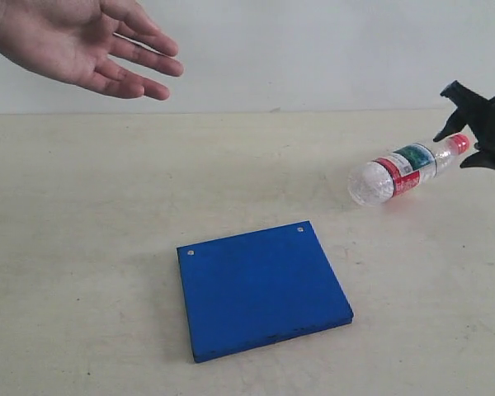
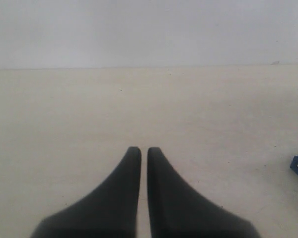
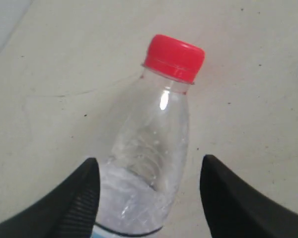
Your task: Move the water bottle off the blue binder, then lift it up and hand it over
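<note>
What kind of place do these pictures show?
Probably a robot test bench, not a home: a beige table against a plain white wall, a blue binder and a water bottle as props, and the black right end effector at the bottle.

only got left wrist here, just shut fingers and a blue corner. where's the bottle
Observer: The bottle is off the binder. It lies on its side on the table, up and right of the binder in the exterior view.
Operator: is it grabbed yet
Observer: No. The right gripper is open, with one finger on each side of the bottle.
</note>
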Action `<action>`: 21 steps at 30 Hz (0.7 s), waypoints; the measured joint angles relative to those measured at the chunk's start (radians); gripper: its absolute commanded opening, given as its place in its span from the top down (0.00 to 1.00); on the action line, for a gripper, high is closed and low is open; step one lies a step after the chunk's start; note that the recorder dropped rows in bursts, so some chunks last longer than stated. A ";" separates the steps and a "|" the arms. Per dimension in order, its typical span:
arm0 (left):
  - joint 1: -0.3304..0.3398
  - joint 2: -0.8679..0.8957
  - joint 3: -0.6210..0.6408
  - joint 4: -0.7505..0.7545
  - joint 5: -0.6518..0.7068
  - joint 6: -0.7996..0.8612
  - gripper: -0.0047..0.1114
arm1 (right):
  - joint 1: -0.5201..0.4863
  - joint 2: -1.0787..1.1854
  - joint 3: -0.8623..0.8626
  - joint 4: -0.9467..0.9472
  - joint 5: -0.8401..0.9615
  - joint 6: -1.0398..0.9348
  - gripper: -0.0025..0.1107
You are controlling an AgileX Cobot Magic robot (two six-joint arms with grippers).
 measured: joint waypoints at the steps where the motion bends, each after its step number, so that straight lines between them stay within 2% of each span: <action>1: 0.000 0.000 0.000 0.000 0.000 0.000 0.92 | 0.000 0.016 0.000 0.015 -0.013 0.004 0.50; 6: 0.000 0.000 0.000 0.001 0.000 0.000 0.92 | 0.000 0.040 0.000 0.063 -0.071 0.003 0.50; 15: 0.000 0.000 0.000 0.001 0.000 0.000 0.92 | -0.002 0.064 0.000 0.050 -0.293 -0.058 0.50; 21: 0.000 0.000 0.000 0.001 0.000 0.000 0.92 | -0.002 0.145 -0.074 0.134 -0.200 -0.064 0.50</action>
